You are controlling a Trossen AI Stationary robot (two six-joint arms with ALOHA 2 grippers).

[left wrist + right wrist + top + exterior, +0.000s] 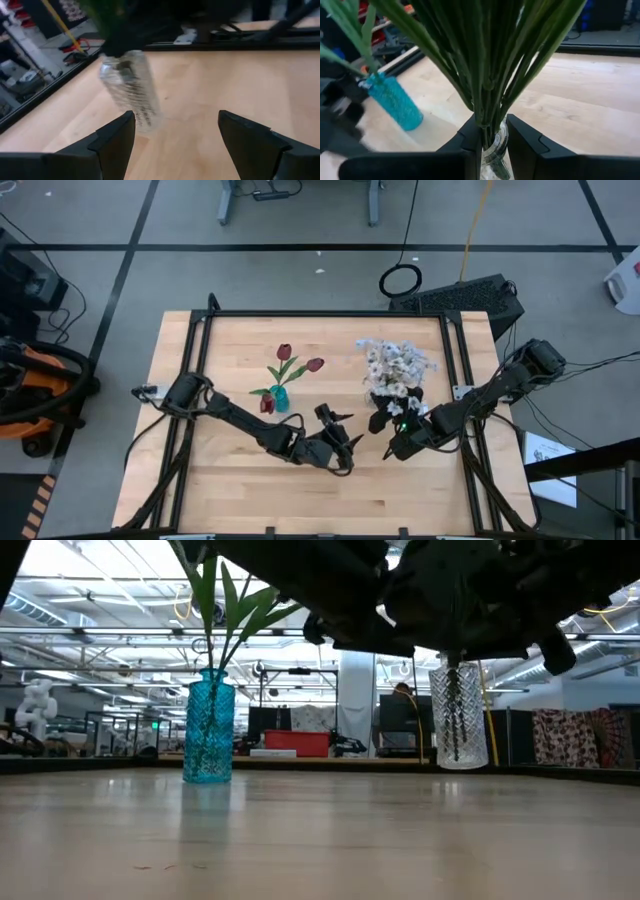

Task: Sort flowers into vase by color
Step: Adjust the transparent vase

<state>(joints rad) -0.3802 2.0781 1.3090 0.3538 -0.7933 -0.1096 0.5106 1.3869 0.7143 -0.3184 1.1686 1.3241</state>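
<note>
A blue vase [281,398] [209,730] stands mid-table with dark red tulips [285,352] in it. To its right, a clear vase [458,725] [131,90] holds white blossom sprays [395,365]. My right gripper [384,423] [494,132] is at the clear vase's mouth, nearly shut around green stems. My left gripper [338,442] [175,125] hovers open on the near side, between the two vases, and holds nothing. My right gripper holds the green stems [487,120] of the white sprays just above the clear vase's mouth [501,131], pinched between its two fingers. The fingers come in about level from the near side, across the stems. The stems stand upright with their lower ends inside the vase.
Black frame rails [325,313] run along the table's far and side edges. The bare wood near edge [300,500] has free room. Both arms crowd the strip just in front of the vases. Beyond the table lie floor cables and a black case [470,295].
</note>
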